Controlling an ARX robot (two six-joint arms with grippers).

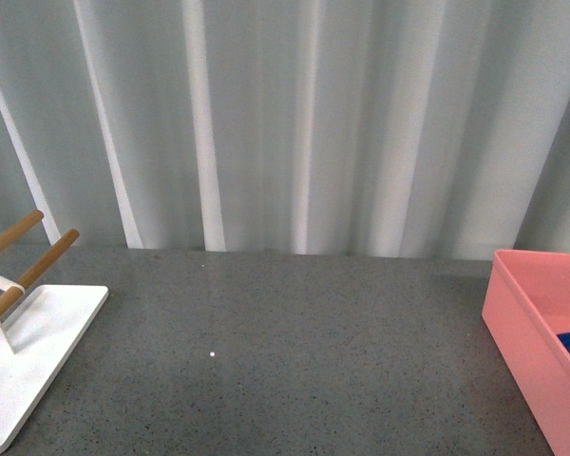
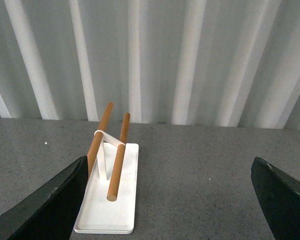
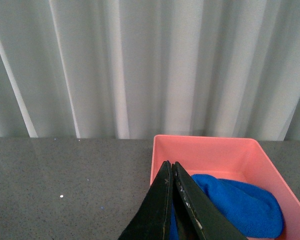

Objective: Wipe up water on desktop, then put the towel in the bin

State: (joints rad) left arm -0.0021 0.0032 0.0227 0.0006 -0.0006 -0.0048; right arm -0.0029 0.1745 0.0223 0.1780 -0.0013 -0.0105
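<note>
Right claw (image 3: pixel 171 170) closed on towel edge; left claw (image 2: pixel 170 200) spread wide; one towel (image 3: pixel 240 205) in one bin (image 3: pixel 205 147)

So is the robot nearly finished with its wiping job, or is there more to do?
It looks essentially finished. The towel already lies inside the bin, and the desktop shows no obvious puddle, though a thin film would be hard to see. The towel's edge is still in hand: the right end effector is shut on it near the bin, and the left end effector hangs open facing the white rack. Little seems left to do.
</note>
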